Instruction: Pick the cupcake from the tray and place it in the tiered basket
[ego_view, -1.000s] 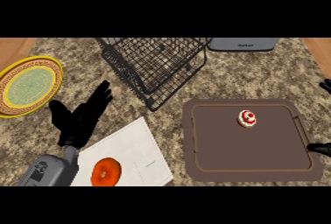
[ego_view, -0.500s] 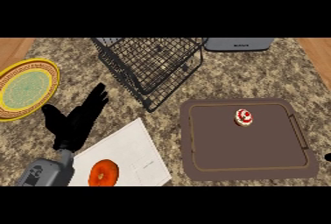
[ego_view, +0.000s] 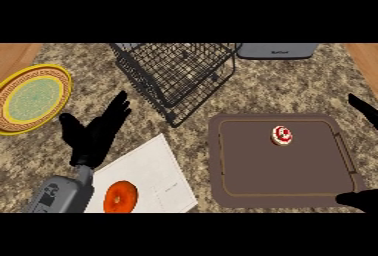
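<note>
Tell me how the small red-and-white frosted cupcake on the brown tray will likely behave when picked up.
The small red-and-white frosted cupcake looks tiny on the brown tray, so probably light. Its swirled topping likely smears if squeezed. It stands upright, so a push may slide or tip it.

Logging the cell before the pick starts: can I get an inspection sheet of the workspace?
Surface: speckled stone counter, no spills seen.
Job's things: cupcake upright on the brown tray; black wire tiered basket beyond the tray's left corner.
Clutter: yellow-rimmed plate far left; doughnut on white sheet; grey appliance at the back.
Hands: left hand open over the counter; right hand open at the right edge, clear of the cupcake.
Cables: nothing seen.
Surroundings: wood strips beyond the counter's back corners.
</note>
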